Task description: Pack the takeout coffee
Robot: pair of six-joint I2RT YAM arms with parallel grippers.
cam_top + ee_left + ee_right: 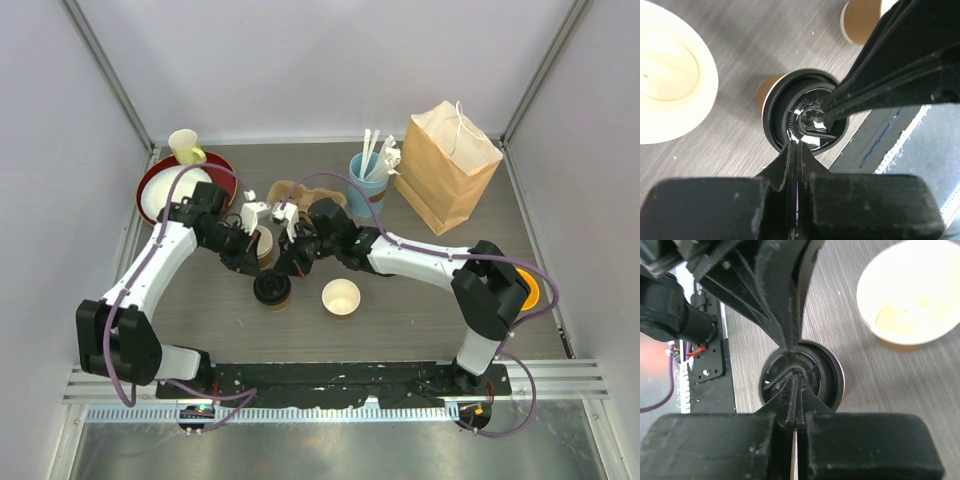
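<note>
One takeout coffee (272,290), a tan cup with a black sip lid, stands upright at the table's middle front. It also fills the left wrist view (802,117) and the right wrist view (805,380). My left gripper (795,144) is shut, its tips resting on the lid's rim. Shut too, my right gripper (796,379) has its tips down on the lid's centre. Nothing is held between either pair of fingers. Another tan cup (264,245) stands just behind, its pale top showing between the arms.
A lidless tan cup (341,297) with a white inside stands right of the lidded one. At the back are a brown paper bag (447,165), a blue cup of utensils (368,185), a cardboard carrier (288,192) and a red plate (150,180) beside a yellow cup (184,146).
</note>
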